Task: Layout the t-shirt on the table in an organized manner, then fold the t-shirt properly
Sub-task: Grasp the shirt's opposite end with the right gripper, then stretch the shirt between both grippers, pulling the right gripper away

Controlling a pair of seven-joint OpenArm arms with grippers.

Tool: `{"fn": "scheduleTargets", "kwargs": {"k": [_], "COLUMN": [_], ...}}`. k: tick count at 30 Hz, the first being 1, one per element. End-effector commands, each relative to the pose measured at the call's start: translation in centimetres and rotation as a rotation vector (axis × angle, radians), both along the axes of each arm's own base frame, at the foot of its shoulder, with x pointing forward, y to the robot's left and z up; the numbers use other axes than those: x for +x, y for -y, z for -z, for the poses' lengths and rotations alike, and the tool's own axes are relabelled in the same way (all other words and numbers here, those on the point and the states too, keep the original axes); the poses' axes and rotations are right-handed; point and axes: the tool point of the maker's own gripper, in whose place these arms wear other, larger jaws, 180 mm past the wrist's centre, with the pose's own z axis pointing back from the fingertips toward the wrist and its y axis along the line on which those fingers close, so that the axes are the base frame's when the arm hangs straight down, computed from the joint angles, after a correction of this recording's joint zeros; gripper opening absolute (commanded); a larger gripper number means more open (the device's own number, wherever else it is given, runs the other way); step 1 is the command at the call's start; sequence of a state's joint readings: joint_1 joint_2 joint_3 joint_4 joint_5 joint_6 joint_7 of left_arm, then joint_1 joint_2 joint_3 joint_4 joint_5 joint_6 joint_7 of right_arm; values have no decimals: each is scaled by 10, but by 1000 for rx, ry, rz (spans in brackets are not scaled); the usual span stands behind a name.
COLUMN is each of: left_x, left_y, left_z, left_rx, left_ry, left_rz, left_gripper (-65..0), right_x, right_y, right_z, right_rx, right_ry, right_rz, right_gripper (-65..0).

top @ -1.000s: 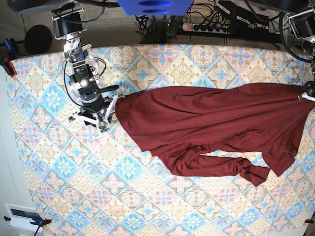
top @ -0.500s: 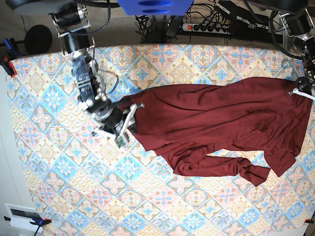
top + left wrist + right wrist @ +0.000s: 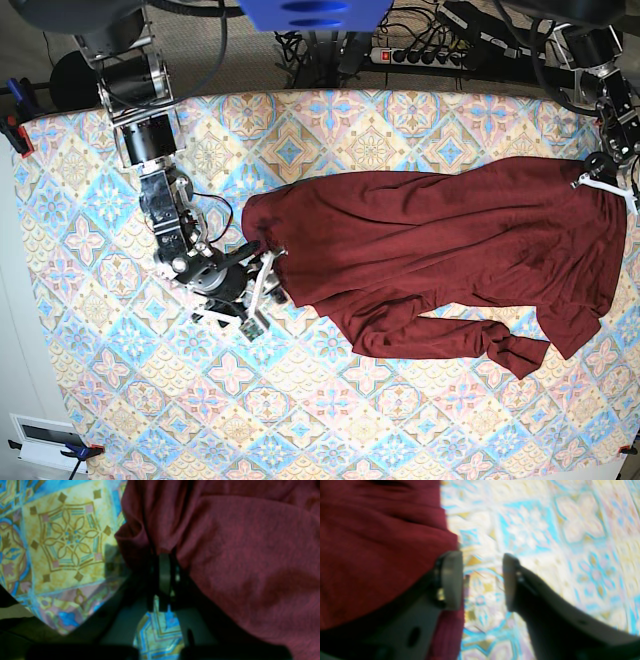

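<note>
The maroon t-shirt (image 3: 440,245) lies crumpled across the middle and right of the table (image 3: 120,400), with a bunched sleeve (image 3: 450,340) along its near side. At the shirt's left edge my right gripper (image 3: 262,298) stands open. In the right wrist view the right gripper (image 3: 481,580) has only patterned cloth between its fingers, and the t-shirt (image 3: 370,555) lies beside and under the left finger. My left gripper (image 3: 600,182) is at the far right, shut on the shirt's edge. In the left wrist view the left gripper (image 3: 163,575) pinches a fold of the t-shirt (image 3: 250,555) above the table (image 3: 67,537).
A power strip (image 3: 430,55) and cables lie beyond the table's far edge. A black round object (image 3: 78,80) and clamps (image 3: 15,130) sit at the far left corner. A white box (image 3: 45,440) is at the near left, off the table.
My right gripper moved toward the near side and right along the shirt's left edge, opening wider. My left gripper shifted left and down, still holding the shirt.
</note>
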State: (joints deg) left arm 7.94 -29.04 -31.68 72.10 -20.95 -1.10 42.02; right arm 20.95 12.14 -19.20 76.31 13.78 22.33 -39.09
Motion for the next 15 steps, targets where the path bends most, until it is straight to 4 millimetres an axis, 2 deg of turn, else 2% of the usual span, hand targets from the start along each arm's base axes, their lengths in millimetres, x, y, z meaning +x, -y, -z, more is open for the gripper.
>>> {"fn": "scheduleTargets", "kwargs": {"k": [1, 3, 5, 7, 9, 12, 15], "left_x": [4, 4, 4, 4, 4, 4, 5], "left_y": [-6, -6, -6, -6, -6, -6, -6], "left_z": [-10, -10, -10, -10, -10, -10, -10], "left_rx": [15, 15, 15, 14, 14, 14, 15], "left_ry": [11, 11, 11, 11, 11, 11, 12], "left_rz": [5, 5, 5, 6, 6, 6, 6], "left_gripper": [-650, -650, -650, -650, -650, -650, -650], "right_x": [6, 10, 18, 21, 19, 15, 11], "right_y": [-2, -4, -4, -1, 0, -13, -13], "right_z": [-8, -8, -13, -9, -1, 10, 23], "right_rx": [8, -4, -12, -16, -16, 8, 7], "right_ry": [23, 20, 31, 19, -3, -41, -78], "right_rz": [-7, -17, -20, -13, -6, -8, -1], "right_gripper": [-331, -310, -310, -310, -310, -310, -310]}}
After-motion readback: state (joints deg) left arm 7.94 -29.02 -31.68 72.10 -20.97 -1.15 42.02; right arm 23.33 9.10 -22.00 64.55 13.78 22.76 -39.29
